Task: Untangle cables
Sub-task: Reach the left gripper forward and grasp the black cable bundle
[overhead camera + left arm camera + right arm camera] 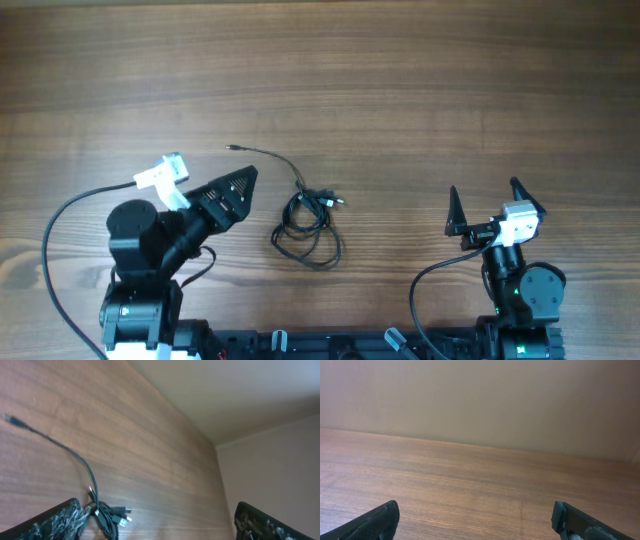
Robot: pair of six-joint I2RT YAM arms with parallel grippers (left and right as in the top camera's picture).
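Untangling looks not yet started: cables [308, 222] lie bunched on the surface [400, 80], one loose end [232, 148] running out from the bunch, left tool [245, 185] open just beside it, right tool [483, 187] open well apart from it; next move probably calls for pinching that loose end.

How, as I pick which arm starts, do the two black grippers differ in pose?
The black left gripper is angled toward the thin black cables, its tip near them; the right gripper points straight across the wooden table, far from them. The left wrist camera sees the cables; the right sees none. Both are open, empty.
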